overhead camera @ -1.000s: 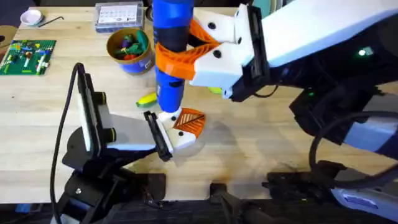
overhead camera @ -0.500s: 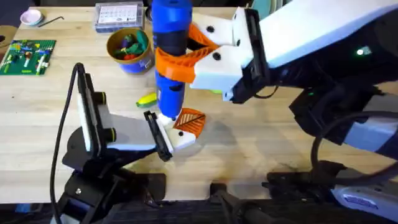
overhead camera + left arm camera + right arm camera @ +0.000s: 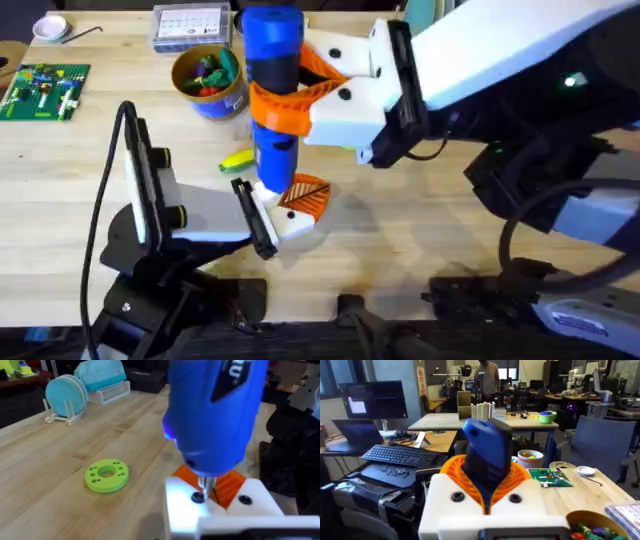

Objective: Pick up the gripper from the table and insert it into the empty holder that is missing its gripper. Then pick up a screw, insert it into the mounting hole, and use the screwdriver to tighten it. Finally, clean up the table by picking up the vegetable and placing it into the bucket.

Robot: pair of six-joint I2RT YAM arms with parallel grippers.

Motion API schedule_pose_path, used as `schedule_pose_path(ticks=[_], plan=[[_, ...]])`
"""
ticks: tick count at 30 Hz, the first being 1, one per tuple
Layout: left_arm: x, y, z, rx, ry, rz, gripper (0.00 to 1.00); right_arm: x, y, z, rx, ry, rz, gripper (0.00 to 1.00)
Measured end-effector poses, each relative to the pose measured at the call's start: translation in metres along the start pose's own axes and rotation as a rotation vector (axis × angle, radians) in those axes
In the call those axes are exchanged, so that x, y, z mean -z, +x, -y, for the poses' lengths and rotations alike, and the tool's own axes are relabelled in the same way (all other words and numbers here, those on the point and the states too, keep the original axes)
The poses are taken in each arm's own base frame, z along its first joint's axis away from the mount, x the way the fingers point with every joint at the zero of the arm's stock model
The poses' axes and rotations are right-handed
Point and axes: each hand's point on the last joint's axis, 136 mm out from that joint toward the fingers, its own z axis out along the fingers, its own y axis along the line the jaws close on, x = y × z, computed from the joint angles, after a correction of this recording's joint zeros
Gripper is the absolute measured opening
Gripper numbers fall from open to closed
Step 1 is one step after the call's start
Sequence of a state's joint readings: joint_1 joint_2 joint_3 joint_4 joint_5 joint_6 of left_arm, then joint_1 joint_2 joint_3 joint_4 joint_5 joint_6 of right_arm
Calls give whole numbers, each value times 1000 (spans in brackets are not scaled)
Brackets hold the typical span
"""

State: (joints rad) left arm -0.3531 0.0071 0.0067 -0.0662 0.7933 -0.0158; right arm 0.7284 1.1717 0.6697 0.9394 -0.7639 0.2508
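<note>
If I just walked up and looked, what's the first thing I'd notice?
The big bright blue screwdriver, standing upright in the middle of the table, squeezed by the right gripper with its orange pads. Its thin metal tip presses down on a screw in the white holder, with the orange ribbed gripper piece right beside it. Behind, there's the blue bucket full of colourful toy vegetables.

A green holed disc [image 3: 107, 475] lies near a teal plate rack [image 3: 65, 401].
</note>
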Motion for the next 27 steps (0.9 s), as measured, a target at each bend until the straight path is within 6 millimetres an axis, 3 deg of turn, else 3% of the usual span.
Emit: schedule_pose_path(ticks=[27], plan=[[0, 0, 0, 1, 1, -1, 4, 0, 6, 2, 11, 9, -20, 22]])
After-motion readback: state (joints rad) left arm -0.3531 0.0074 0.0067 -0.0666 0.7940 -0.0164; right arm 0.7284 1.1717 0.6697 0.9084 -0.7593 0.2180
